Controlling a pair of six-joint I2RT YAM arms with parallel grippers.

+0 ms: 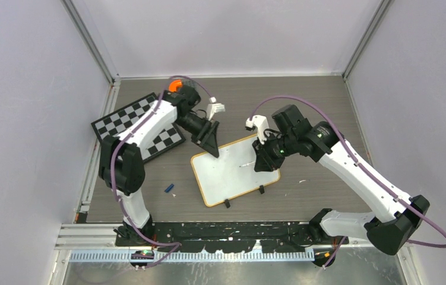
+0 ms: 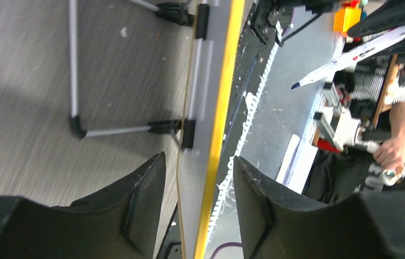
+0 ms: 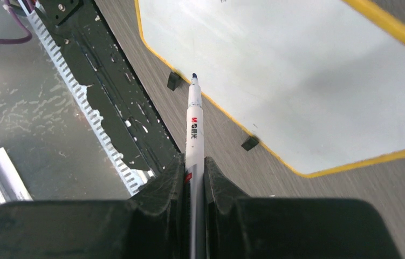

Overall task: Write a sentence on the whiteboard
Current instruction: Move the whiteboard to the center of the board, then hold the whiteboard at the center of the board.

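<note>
The whiteboard, glossy white with a yellow-orange rim and small black feet, lies mid-table. My left gripper sits at its far left corner. In the left wrist view its jaws stand open astride the board's edge, a gap on each side. My right gripper hovers over the board's right part, shut on a white marker. The marker's dark tip points left across the board. The sentence is out of view; the board face that shows is plain white.
A black-and-white checkered board lies at the back left under the left arm. A small blue cap rests on the table left of the whiteboard. An orange object sits by the back wall. A black rail lines the near edge.
</note>
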